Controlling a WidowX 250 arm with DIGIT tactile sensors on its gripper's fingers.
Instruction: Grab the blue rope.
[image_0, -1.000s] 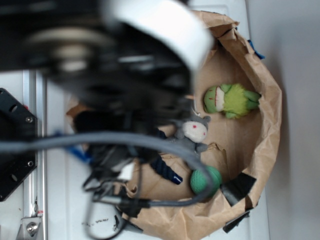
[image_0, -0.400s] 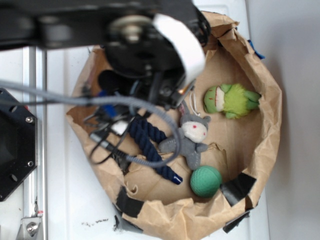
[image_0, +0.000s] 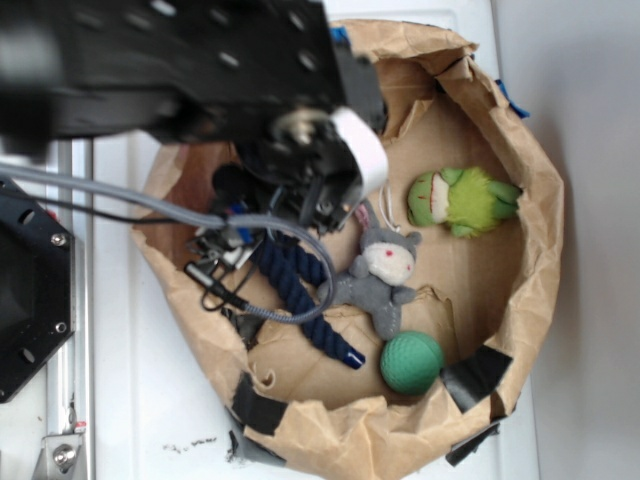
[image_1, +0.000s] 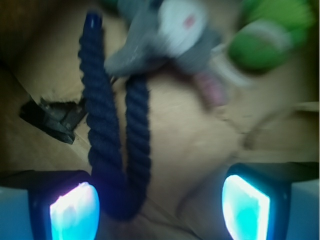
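A WidowX 250 arm leans over a crumpled brown paper basket (image_0: 540, 200) on a white surface (image_0: 120, 420), its gripper (image_1: 160, 205) poised above the blue rope (image_0: 295, 285), which lies folded in a V on the paper floor at the basket's left side. In the wrist view the rope (image_1: 107, 150) runs up the left half of the frame, its bend sitting low and just beside the left of the two glowing fingers (image_1: 75, 210), its brighter capped tip (image_1: 93, 20) far up the frame. The fingers stand wide apart and hold nothing; only the rope's bend comes near the gap between them, towards its left edge, while bare paper fills the rest. One strand of the rope ends against a grey bunny plush (image_0: 385, 270), which lies just beside it towards the basket's centre; a green plush (image_0: 465, 200) rests farther right and a green ball (image_0: 411, 362) sits near the front wall. A thin grey cable (image_0: 290, 310) from the arm loops across the rope in the exterior view. Judged from this, the approach is largely made but the grab itself is not: the gripper appears off-centre over the fold, so it would still need to shift towards the rope, descend and close before the task can count as done
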